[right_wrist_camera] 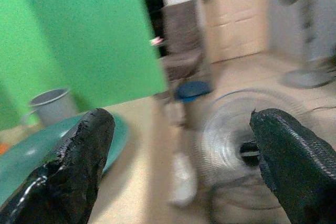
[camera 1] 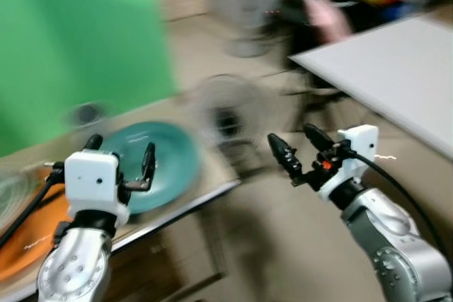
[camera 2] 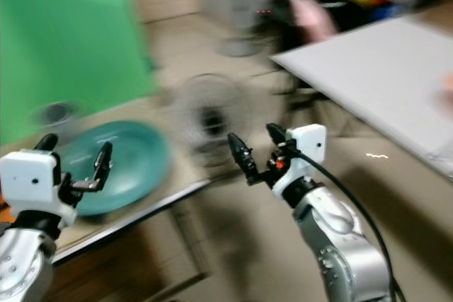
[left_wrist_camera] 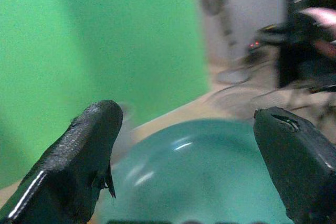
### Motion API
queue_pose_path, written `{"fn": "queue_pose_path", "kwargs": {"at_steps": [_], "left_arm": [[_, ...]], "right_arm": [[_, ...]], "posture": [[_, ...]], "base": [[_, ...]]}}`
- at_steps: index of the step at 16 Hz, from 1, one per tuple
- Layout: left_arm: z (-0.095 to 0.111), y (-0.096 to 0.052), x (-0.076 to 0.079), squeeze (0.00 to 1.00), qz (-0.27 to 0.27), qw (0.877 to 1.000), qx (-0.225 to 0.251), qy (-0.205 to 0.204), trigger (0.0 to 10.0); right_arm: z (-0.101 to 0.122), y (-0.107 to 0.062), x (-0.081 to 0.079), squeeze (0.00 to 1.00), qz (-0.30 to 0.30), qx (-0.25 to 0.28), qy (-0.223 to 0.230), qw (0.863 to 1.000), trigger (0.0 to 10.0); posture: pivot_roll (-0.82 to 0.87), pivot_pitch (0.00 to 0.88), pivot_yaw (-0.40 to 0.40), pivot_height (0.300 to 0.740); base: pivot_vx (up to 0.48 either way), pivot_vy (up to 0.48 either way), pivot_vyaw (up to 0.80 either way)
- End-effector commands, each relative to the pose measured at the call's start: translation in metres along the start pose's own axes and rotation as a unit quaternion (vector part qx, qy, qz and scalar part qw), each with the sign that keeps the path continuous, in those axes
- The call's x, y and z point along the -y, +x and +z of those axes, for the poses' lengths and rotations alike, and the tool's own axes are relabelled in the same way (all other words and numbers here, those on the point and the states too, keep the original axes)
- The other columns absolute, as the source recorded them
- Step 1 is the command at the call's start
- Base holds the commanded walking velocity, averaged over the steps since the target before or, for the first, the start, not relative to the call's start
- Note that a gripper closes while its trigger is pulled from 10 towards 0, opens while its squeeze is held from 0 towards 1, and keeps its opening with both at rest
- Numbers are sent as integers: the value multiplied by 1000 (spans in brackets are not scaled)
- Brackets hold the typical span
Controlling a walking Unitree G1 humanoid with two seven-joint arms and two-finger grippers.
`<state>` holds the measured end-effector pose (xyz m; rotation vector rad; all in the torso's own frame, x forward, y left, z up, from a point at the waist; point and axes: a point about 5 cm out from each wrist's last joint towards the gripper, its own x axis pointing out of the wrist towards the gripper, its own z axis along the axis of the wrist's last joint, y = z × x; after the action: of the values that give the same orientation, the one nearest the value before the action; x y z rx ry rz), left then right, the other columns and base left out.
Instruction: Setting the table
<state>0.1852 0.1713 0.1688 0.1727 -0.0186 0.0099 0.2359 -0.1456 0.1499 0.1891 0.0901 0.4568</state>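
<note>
A teal plate (camera 1: 166, 160) lies on a low table (camera 1: 212, 190) at my left; the eye views are blurred. My left gripper (camera 1: 120, 160) hovers open well above the plate's near side, nothing between its fingers. The left wrist view looks between the two black fingers (left_wrist_camera: 79, 156) down onto the teal plate (left_wrist_camera: 210, 171). My right gripper (camera 1: 301, 148) is open in the air to the right of the table, off its edge, holding nothing. In the right wrist view the teal plate (right_wrist_camera: 31, 150) shows beside one finger (right_wrist_camera: 68, 171).
An orange mat (camera 1: 35, 235) lies at the table's left end. A grey cup (right_wrist_camera: 50, 106) stands behind the plate before a green screen (camera 1: 78, 40). A floor fan (camera 1: 226, 114) stands past the table. A large white tabletop (camera 1: 389, 68) is at the right.
</note>
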Motion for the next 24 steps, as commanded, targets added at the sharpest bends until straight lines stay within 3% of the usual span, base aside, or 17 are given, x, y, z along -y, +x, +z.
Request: {"fn": "queue_pose_path", "kwargs": {"at_steps": [1, 5, 13, 18, 20, 22, 23, 24], "left_arm": [[0, 0, -5, 914, 15, 1000, -6, 12, 10000], [2, 2, -5, 937, 10, 1000, 2, 13, 10000], [1, 5, -1, 937, -18, 1000, -1, 9, 10000], [-3, 8, 7, 855, -63, 998, -7, 10, 10000], [-5, 10, 12, 804, -105, 994, -8, 21, 10000], [-7, 13, 13, 592, -114, 993, -13, 19, 10000], [-7, 15, 14, 212, -124, 992, -14, 12, 10000], [-8, 18, 16, 43, -140, 990, -15, 10, 10000]], "right_arm": [[3, 3, -2, 1000, 5, 3, 3, 1000, 10000], [1, 6, 1, 1000, -6, -6, 14, 1000, 10000], [1, 15, 6, 1000, -8, -25, 2, 1000, 10000], [-1, 27, 23, 1000, -29, -75, 25, 996, 10000], [4, 38, 31, 1000, -20, -93, 51, 994, 10000], [2, 44, 35, 1000, -4, -126, 57, 990, 10000], [2, 50, 39, 1000, 3, -138, 75, 988, 10000], [2, 55, 44, 1000, 0, -149, 93, 984, 10000]], "posture": [[-20, 0, 69, 740], [-19, 0, 69, 740], [-19, 0, 60, 740], [-36, 0, 57, 740], [-42, 0, 57, 740], [-50, 0, 58, 740], [-52, 0, 56, 740], [-53, 0, 56, 740]], "base": [[0, 0, 800], [0, 0, 0], [329, 0, 0], [53, 0, 0], [0, 0, 0], [0, 0, 0], [0, 0, 0], [0, 0, 0]]}}
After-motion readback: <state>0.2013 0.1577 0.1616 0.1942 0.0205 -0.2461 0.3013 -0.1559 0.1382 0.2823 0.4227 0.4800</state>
